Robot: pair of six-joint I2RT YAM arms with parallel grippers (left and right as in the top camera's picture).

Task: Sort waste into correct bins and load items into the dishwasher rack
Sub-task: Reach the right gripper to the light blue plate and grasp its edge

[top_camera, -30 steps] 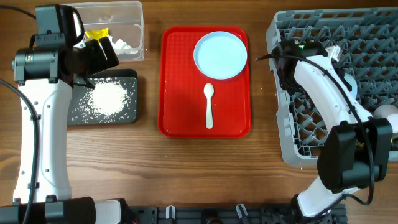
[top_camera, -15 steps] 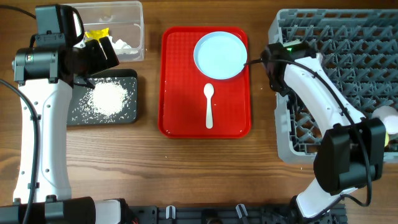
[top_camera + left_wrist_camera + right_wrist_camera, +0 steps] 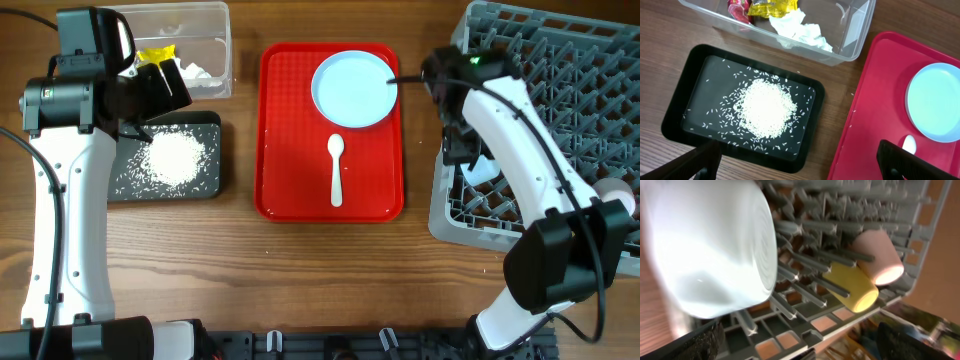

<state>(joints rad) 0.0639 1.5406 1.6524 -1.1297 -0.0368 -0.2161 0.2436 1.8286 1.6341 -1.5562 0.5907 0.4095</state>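
My right gripper (image 3: 462, 150) hangs open over the left part of the grey dishwasher rack (image 3: 560, 60). Just beside it a light blue bowl (image 3: 710, 245) rests on its side among the pegs, free of the fingers. A yellow cup (image 3: 852, 287) and a white cup (image 3: 879, 257) lie further in. A light blue plate (image 3: 353, 88) and a white spoon (image 3: 336, 170) lie on the red tray (image 3: 300, 130). My left gripper (image 3: 155, 85) is open above the bins. Rice (image 3: 765, 105) lies heaped in the black tray (image 3: 690, 100). Wrappers (image 3: 772, 6) and tissue (image 3: 800, 30) sit in the clear tub (image 3: 860, 30).
The rack sits skewed on the wooden table, its near-left corner (image 3: 435, 225) close to the red tray's right edge. The clear tub (image 3: 225, 50) and black tray (image 3: 215, 160) stand one behind the other at the far left, under my left arm.
My right gripper has opened and let go of the light blue bowl in the rack. The rack has swung round. The left arm has not moved.
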